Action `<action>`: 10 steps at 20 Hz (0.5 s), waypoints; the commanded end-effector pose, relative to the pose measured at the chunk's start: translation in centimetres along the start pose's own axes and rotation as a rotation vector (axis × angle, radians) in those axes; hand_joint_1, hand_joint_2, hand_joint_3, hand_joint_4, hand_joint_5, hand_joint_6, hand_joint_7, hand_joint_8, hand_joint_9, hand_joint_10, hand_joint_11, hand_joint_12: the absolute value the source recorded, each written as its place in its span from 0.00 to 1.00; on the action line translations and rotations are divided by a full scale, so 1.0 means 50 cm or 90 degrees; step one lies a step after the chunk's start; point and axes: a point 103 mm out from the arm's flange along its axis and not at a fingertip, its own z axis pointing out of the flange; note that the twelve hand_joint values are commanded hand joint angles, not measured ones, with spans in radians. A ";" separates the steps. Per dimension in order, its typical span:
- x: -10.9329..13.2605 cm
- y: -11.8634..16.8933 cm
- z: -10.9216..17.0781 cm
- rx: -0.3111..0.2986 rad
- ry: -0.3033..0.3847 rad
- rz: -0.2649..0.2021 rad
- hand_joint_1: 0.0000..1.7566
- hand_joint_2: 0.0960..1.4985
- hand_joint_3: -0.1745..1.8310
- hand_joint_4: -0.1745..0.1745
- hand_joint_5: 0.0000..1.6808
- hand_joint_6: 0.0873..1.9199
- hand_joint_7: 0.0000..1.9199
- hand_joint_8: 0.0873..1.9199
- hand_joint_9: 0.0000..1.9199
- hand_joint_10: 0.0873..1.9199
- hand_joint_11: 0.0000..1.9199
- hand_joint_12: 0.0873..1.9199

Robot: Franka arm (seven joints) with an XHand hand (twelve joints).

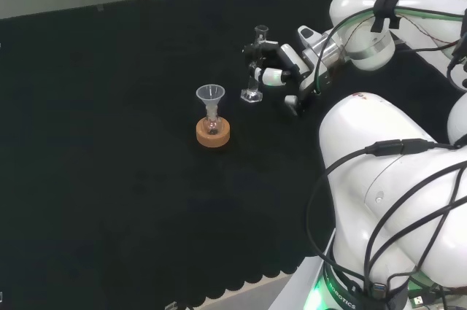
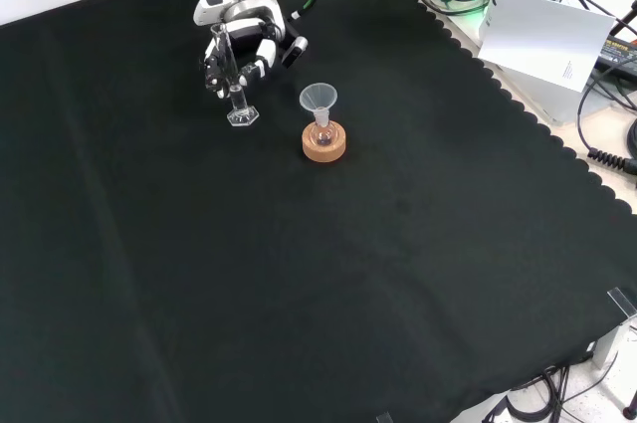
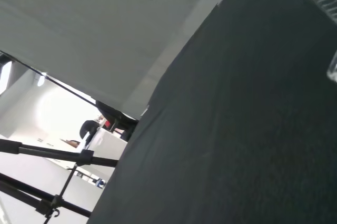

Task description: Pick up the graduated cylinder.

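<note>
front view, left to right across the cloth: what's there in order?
Graduated cylinder with the hand curled round it → funnel in a small flask on a cork ring → white paper sheet off the cloth's right edge.

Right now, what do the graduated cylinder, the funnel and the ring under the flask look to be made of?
Graduated cylinder: clear glass or plastic, see-through with bright glints; which one is unclear.
Funnel: translucent, slightly cloudy, probably plastic.
Ring: matte tan, looks like cork.
</note>
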 end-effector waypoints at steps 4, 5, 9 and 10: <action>0.022 0.012 -0.031 0.026 -0.110 0.007 0.64 0.63 0.36 0.40 0.45 0.26 0.44 0.29 0.63 0.04 0.56 0.44; 0.027 0.014 -0.035 0.035 -0.130 0.005 0.65 0.63 0.36 0.39 0.45 0.26 0.44 0.29 0.63 0.04 0.56 0.44; 0.042 0.019 -0.054 0.058 -0.180 0.002 0.65 0.63 0.36 0.38 0.48 0.25 0.47 0.28 0.65 0.03 0.58 0.43; 0.046 0.020 -0.059 0.065 -0.191 0.001 0.65 0.63 0.36 0.39 0.49 0.25 0.47 0.27 0.65 0.02 0.58 0.42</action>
